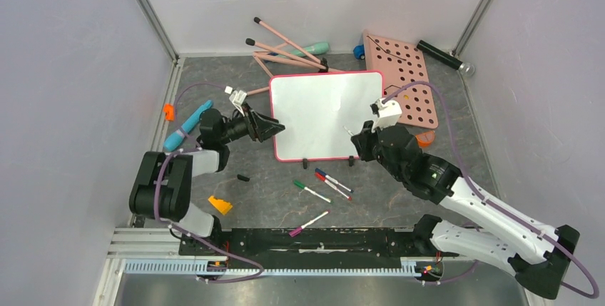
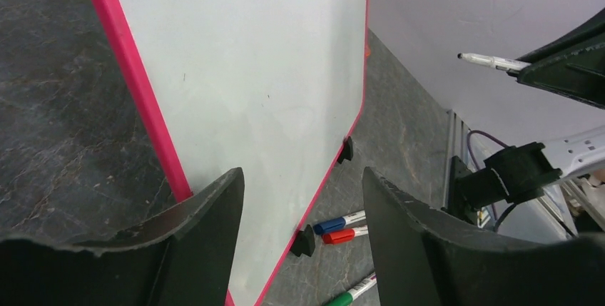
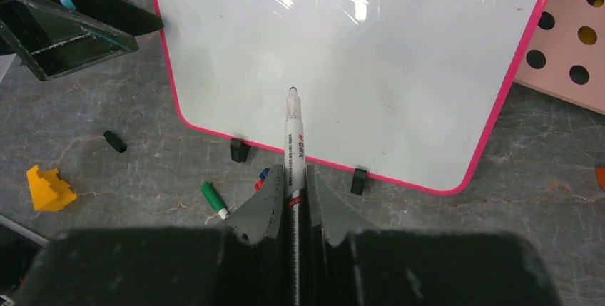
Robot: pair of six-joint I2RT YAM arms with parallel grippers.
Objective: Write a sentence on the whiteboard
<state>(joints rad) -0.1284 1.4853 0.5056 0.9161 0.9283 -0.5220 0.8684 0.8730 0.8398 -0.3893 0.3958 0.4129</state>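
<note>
The whiteboard (image 1: 324, 113) (image 3: 357, 56) lies mid-table, glossy white with a pink-red rim and two small black clips on its near edge. Its face is blank and no sentence shows on it. My left gripper (image 1: 275, 126) (image 2: 302, 174) is at the board's left edge. Its jaws stand apart, and the rim (image 2: 135, 85) runs down beside the left finger. My right gripper (image 1: 359, 138) (image 3: 292, 177) hangs over the board's near right part, shut on a white uncapped marker (image 3: 293, 135) (image 2: 492, 61). The marker's tip points at the board's lower middle.
Green (image 1: 312, 191), blue and red (image 1: 333, 181) and purple (image 1: 308, 223) markers lie in front of the board. A black cap (image 1: 243, 177) and a yellow block (image 1: 220, 205) sit front left. Behind the board are a pink pegboard (image 1: 399, 74) and pink sticks (image 1: 285, 49), with a teal tool (image 1: 187, 126) left.
</note>
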